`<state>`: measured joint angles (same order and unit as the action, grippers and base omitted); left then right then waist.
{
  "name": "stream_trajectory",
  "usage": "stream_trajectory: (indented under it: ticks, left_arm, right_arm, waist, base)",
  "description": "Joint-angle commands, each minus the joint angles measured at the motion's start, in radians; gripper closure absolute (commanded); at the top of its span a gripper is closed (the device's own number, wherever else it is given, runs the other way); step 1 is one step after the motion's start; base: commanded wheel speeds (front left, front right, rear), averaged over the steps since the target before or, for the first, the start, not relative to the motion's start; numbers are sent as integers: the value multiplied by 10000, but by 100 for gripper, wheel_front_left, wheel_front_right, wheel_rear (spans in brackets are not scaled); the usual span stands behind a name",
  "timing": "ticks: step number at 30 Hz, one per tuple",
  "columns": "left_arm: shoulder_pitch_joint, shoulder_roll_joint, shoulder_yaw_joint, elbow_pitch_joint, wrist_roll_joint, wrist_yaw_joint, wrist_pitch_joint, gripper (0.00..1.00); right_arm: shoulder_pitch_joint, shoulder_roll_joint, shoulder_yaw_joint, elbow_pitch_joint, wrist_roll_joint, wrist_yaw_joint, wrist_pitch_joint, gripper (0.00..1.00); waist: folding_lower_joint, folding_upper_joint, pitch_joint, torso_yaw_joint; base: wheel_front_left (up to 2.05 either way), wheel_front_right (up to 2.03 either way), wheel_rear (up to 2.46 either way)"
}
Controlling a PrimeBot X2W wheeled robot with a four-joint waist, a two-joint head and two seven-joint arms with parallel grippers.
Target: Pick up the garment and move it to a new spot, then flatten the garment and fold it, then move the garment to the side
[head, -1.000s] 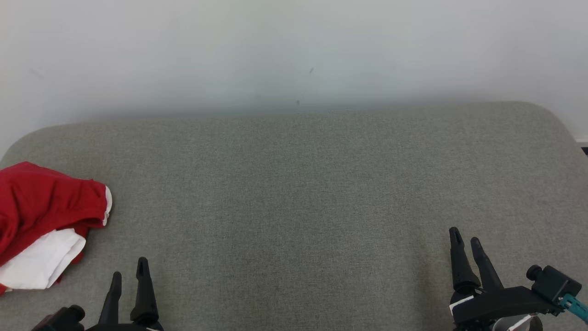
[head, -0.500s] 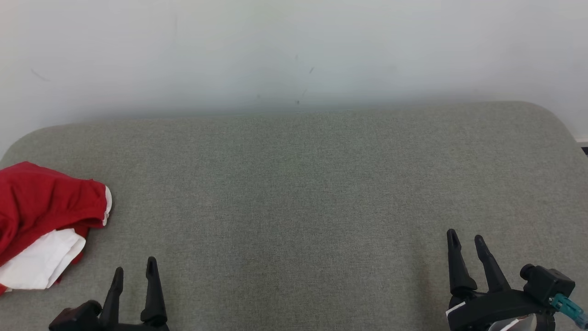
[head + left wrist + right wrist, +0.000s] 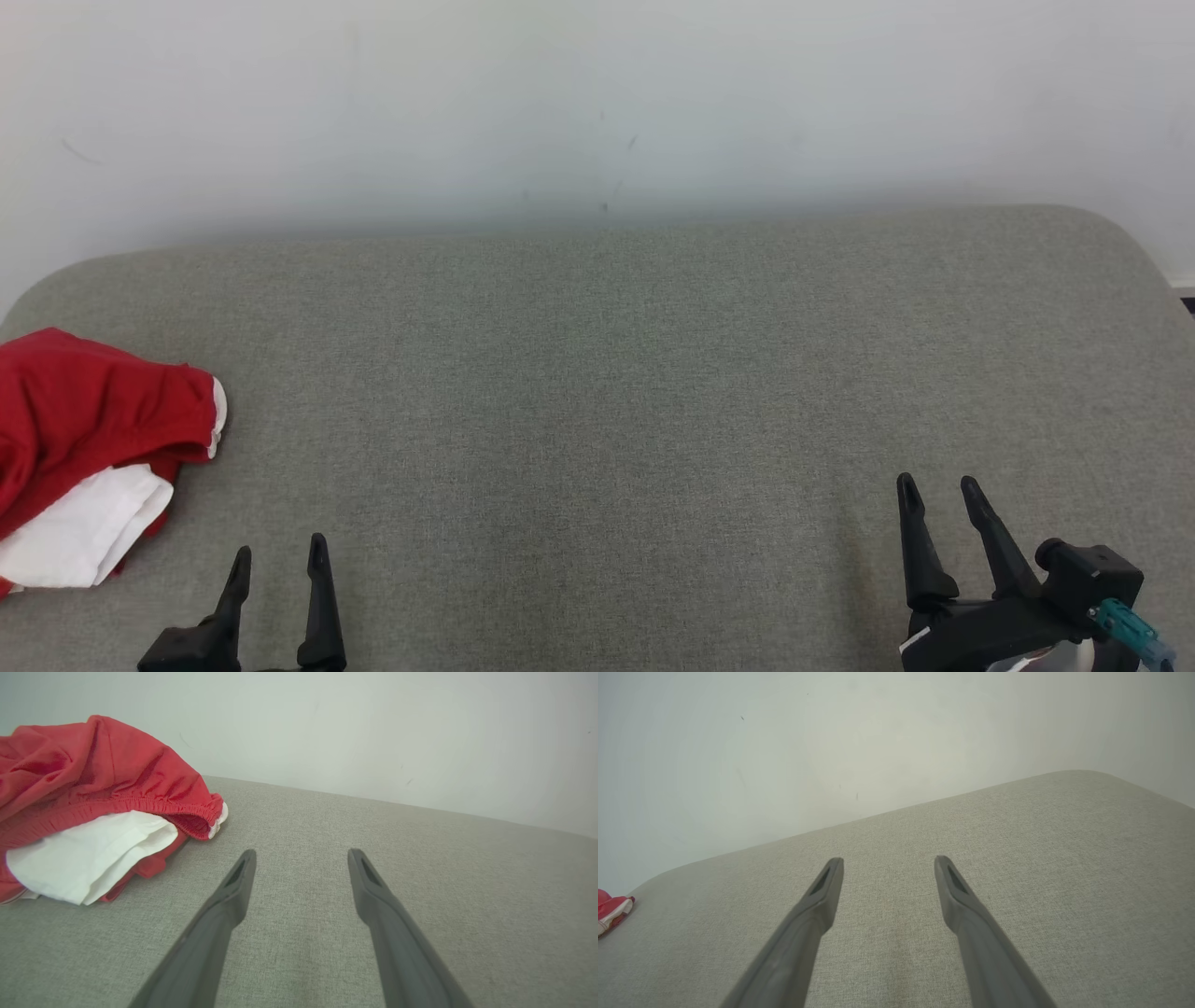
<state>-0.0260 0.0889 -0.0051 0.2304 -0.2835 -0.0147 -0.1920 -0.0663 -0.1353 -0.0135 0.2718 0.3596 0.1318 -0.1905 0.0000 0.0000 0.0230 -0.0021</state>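
Note:
A crumpled red garment (image 3: 89,420) with a white part and an elastic waistband lies bunched at the far left of the grey cushioned surface (image 3: 607,392). In the left wrist view the garment (image 3: 93,779) sits up and to the left of my fingers, apart from them. My left gripper (image 3: 278,553) (image 3: 301,855) is open and empty near the front edge, to the right of the garment. Far over at the front right, my right gripper (image 3: 936,484) (image 3: 888,861) is open with nothing between its fingers. A sliver of the garment (image 3: 612,910) shows at the left edge of the right wrist view.
A pale wall (image 3: 597,103) runs along the back of the cushioned surface. The surface has rounded corners at the back left and back right, and its right edge (image 3: 1172,289) drops off near the frame's side.
Both grippers have turned nearly in place, the left shifting slightly right and the right slightly left. The garment has not moved.

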Motion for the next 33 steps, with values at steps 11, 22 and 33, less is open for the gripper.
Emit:
stream_trajectory:
  ticks: [11, 22, 33]
  left_arm:
    - [93, 264, -351, 7, 1061, 428, -290, 0]
    - [185, 202, -302, -95, 1688, 566, -499, 0]
    - [253, -40, 112, -29, 2251, 181, -731, 0]
  right_arm:
    - [10, -144, 140, 14, -1222, -16, -311, 0]
    - [43, -69, -45, -29, -2038, -18, -519, 0]
    - [50, -44, -93, 31, -2671, -20, -744, 0]
  waist:
    - [0, 0, 31, -19]
    - [0, 0, 59, -22]
    - [0, 0, 85, -34]
  base:
    - [0, 0, 0]
    - [0, 0, 0]
    - [0, 0, 0]
